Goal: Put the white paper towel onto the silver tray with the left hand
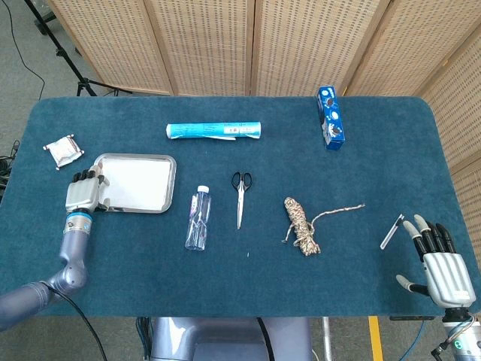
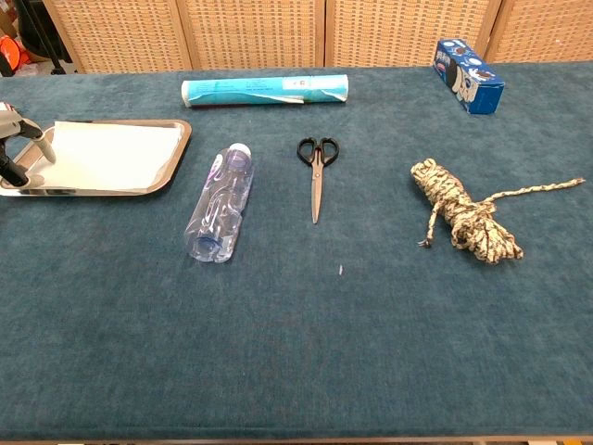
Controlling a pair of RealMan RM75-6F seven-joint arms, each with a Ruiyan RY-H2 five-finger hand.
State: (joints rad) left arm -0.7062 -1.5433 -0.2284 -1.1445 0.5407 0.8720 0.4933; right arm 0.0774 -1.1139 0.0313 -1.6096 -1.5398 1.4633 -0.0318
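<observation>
The white paper towel (image 1: 139,182) (image 2: 111,153) lies flat on the silver tray (image 1: 170,167) (image 2: 181,130) at the table's left. My left hand (image 1: 84,192) (image 2: 17,148) sits at the tray's near left corner with its fingers curled. Its thumb and a finger stand apart at the tray's left edge, pinching nothing. My right hand (image 1: 436,259) hovers above the near right edge of the table, fingers spread and holding nothing; the chest view does not show it.
Beyond the tray lies a teal roll (image 1: 214,130). A plastic bottle (image 1: 198,218), scissors (image 1: 240,195) and a rope bundle (image 1: 302,224) lie across the middle. A blue box (image 1: 331,126) is at the back right, a crumpled white packet (image 1: 62,150) at the far left, and a clear stick (image 1: 391,231) beside my right hand.
</observation>
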